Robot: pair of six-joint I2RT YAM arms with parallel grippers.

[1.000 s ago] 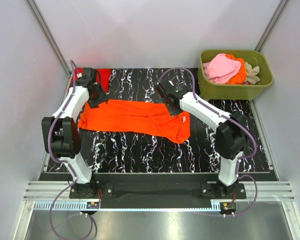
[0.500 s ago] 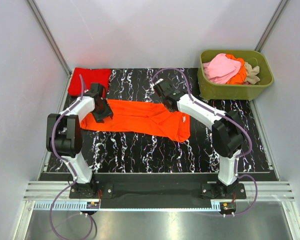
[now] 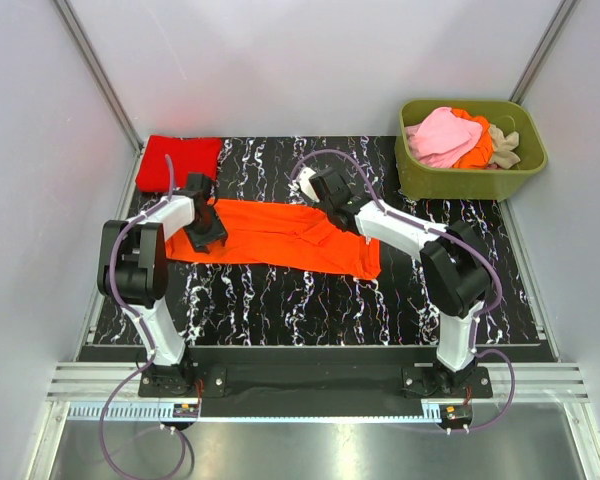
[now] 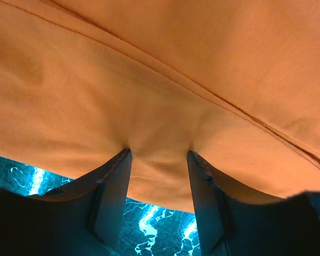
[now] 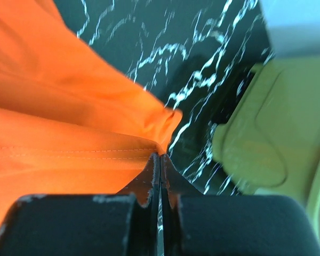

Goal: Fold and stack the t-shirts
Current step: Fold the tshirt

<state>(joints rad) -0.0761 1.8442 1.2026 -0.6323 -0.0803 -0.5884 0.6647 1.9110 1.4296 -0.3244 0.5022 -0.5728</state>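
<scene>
A bright orange t-shirt (image 3: 270, 236) lies spread lengthwise across the black marbled table (image 3: 280, 300). My left gripper (image 3: 206, 234) is at its left end. In the left wrist view the left gripper (image 4: 157, 153) is open, its fingertips (image 4: 121, 160) pressed against the orange cloth (image 4: 160, 80), with the cloth's edge between them. My right gripper (image 3: 329, 200) is near the shirt's right end. In the right wrist view the right gripper (image 5: 160, 156) is shut on a stitched hem of the orange shirt (image 5: 69, 138). A folded red t-shirt (image 3: 180, 160) lies at the back left corner.
An olive-green tub (image 3: 470, 178) stands at the back right, holding pink (image 3: 445, 135), orange (image 3: 477, 150) and beige (image 3: 503, 147) shirts. It shows blurred in the right wrist view (image 5: 266, 133). White walls and metal rails bound the table.
The left gripper has moved from the back left corner toward me onto the shirt's left end, uncovering the red shirt. The right gripper has moved back and left with the hem; the shirt looks narrower.
</scene>
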